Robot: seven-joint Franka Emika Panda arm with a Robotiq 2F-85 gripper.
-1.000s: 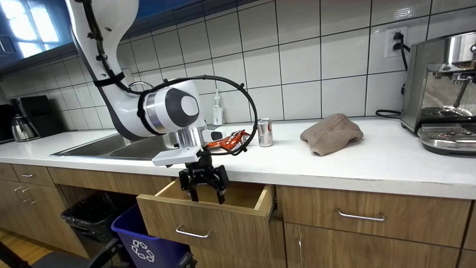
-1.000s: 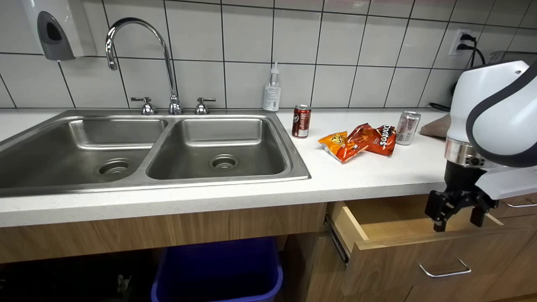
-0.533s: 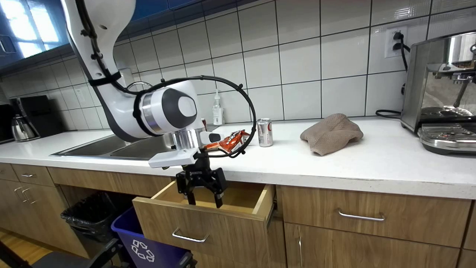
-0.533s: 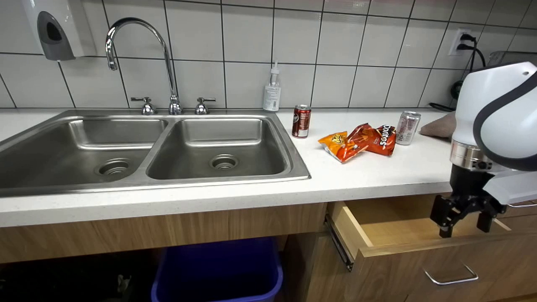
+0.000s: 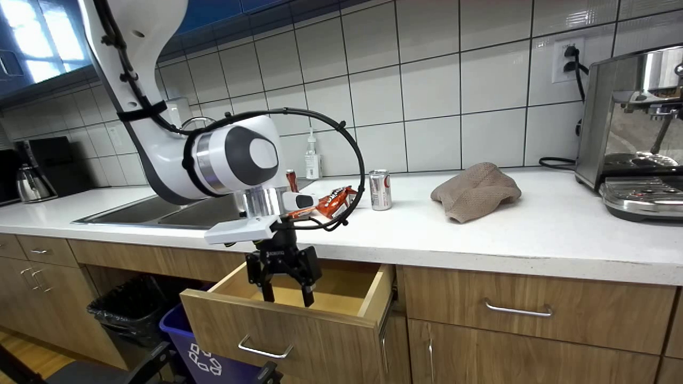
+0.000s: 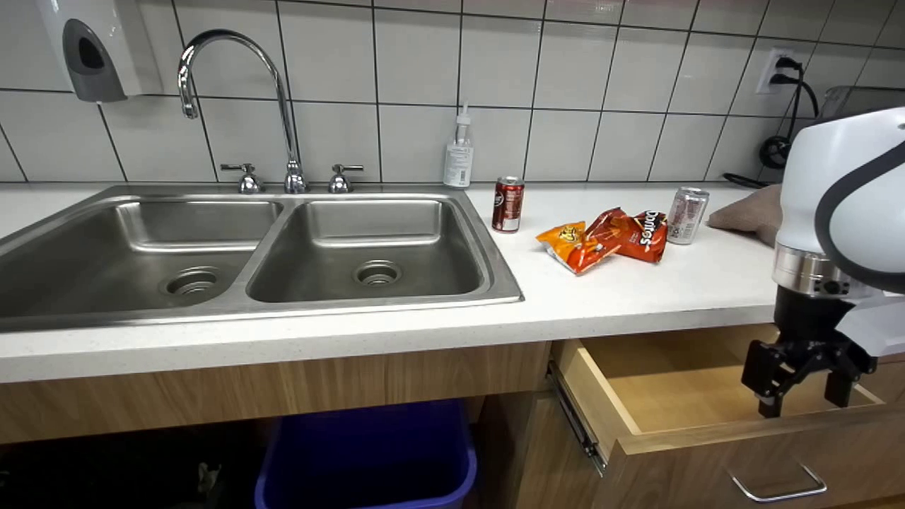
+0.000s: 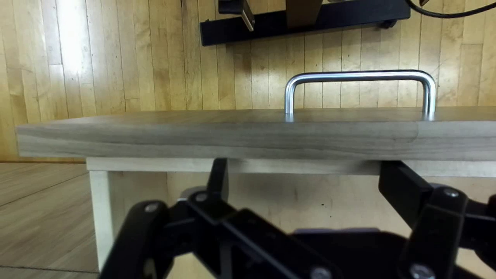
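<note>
Along the front of an open drawer (image 5: 309, 341), the gripper (image 5: 288, 300) points downward, its fingers (image 7: 219, 180) spread wide apart. The tips stand at the inner side of the drawer's front panel (image 7: 248, 141); whether they press against it cannot be told. A silver bar handle (image 7: 360, 76) is fixed to the panel's outer face, and in the wrist view a light wooden floor (image 7: 147, 77) shows beyond it. The drawer juts out from beneath a white desk (image 6: 672, 290), with a metal slide (image 6: 571, 417) exposed along its side in an exterior view. The white arm (image 5: 165, 152) reaches down past the edge of the desk to the gripper.

On the desk, near the drawer, an orange packet (image 6: 569, 244) lies against a red Doritos bag (image 6: 636, 237). A silver can (image 6: 687, 215) stands upright just beside that bag, and a red can (image 6: 508, 205) stands between the packet and the sink (image 6: 396, 304). A chrome faucet (image 6: 284, 99) curves over the sink, and a clear pump bottle (image 6: 459, 159) stands close to the tiled wall (image 6: 417, 141). Further along the desk, a brown cloth (image 5: 477, 192) sits in a heap near a steel coffee machine (image 5: 635, 133). Below the desk, a blue recycling bin (image 5: 229, 368) stands just beside a black-bagged bin (image 5: 120, 314).
</note>
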